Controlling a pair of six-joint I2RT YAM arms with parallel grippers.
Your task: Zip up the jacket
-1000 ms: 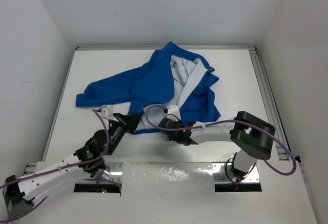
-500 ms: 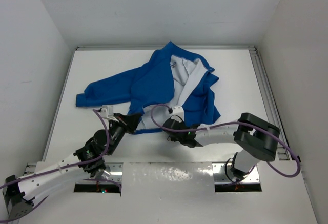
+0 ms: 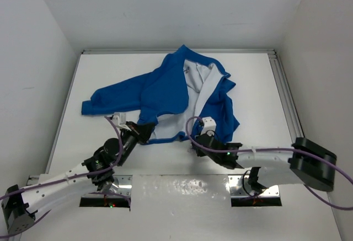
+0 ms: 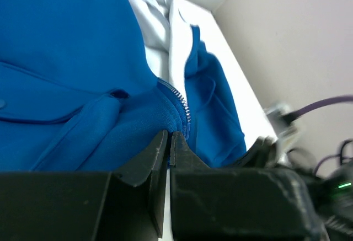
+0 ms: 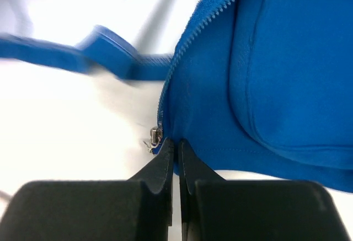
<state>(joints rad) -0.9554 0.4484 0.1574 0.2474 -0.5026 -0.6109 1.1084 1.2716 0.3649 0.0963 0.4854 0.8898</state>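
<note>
Pressed together with only a hairline slit between them at the left gripper, nipping the thick blue hem of the jacket right below the lower end of its zipper teeth. Likewise squeezed tight at the right gripper, clamping the bottom corner of the jacket's other front panel, just beside the small metal pull hanging at the foot of that panel's teeth. Seen from above as two holds on the jacket's near hem, apart from each other, with the front lying open between them and the white lining showing up to the collar at the far end. Spread across the middle of the table, one sleeve thrown out to the jacket's left, the other side bunched in folds. Crossing the jacket's near right corner: a loop of purple cable and the white block on the right wrist, covering part of the hem there. Off the jacket's near left corner, the left arm with its own cable; off the near right, the right arm stretched low along the table. Past the jacket's right side, a metal rail; beyond its collar and sleeve, plain white walls.
</note>
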